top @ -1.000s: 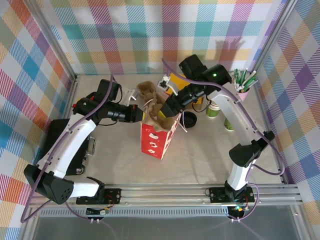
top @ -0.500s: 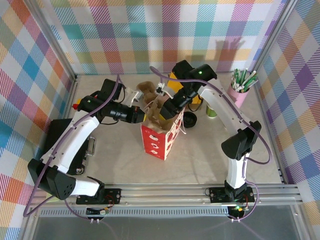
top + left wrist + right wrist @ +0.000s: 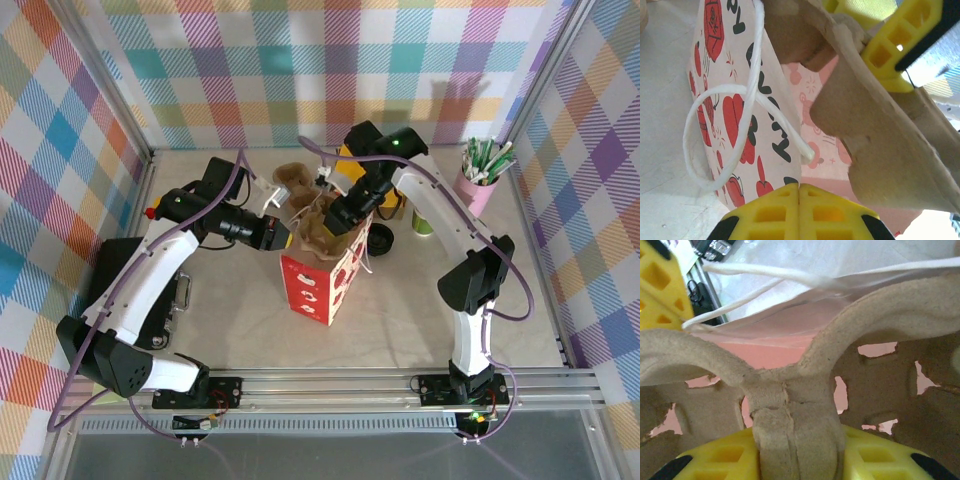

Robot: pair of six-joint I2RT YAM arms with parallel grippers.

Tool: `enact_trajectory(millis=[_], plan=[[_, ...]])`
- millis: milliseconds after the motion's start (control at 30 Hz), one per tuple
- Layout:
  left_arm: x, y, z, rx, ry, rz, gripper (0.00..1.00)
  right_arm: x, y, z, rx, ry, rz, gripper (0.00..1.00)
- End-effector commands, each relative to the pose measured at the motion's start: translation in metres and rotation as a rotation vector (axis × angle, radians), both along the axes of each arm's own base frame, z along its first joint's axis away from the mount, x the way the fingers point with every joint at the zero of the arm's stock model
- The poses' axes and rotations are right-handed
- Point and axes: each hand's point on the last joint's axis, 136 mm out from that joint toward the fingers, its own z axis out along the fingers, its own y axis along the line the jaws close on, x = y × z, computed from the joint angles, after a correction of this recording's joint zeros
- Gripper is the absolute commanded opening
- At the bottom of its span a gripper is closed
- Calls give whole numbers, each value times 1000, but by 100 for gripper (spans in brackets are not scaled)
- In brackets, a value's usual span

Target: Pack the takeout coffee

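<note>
Near the middle of the surface [image 3: 400, 320] stands a red and white paper bag [image 3: 308, 288] with its mouth up. At the bag's mouth is the brown cup carrier [image 3: 312, 220], tilted and partly down inside the bag. The right claw [image 3: 338, 225] reaches over from the far right side and is clamped on the carrier's middle stem. Up close, the stem sits tight between the two yellow fingers [image 3: 715, 460]. The left claw [image 3: 280, 232] reaches over from the left, at the bag's top edge. Its two sides are pressed together, and the bag's rim runs right down into the line where they meet, so it looks like it is pinching the rim. A white cord handle [image 3: 700, 145] hangs in a loop down the outside of the bag. The green cup [image 3: 424, 224] stands on the surface toward the far right corner, just past the right arm, which hides part of it. It is well apart from the bag and stands outside the carrier. The black lid [image 3: 380, 239] lies flat on the surface between the bag and the green cup, just beside the bag and off the cup. The pink cup of straws [image 3: 478, 188] stands farther right, near the far right corner.
</note>
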Motion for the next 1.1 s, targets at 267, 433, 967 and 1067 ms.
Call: enact_trajectory(millis=[267, 433, 967, 1067], plan=[[-3, -5, 10, -22, -27, -26, 0, 9, -9, -29, -128, -26, -95, 36], [2, -4, 14, -22, -50, 0, 0, 1, -13, -37, -195, -92, -55, 36], [6, -4, 17, -39, -70, 21, 0, 9, -1, -61, -285, -277, -15, 37], [7, -3, 15, -36, -72, 38, 0, 7, 3, -70, -279, -274, 1, 38]])
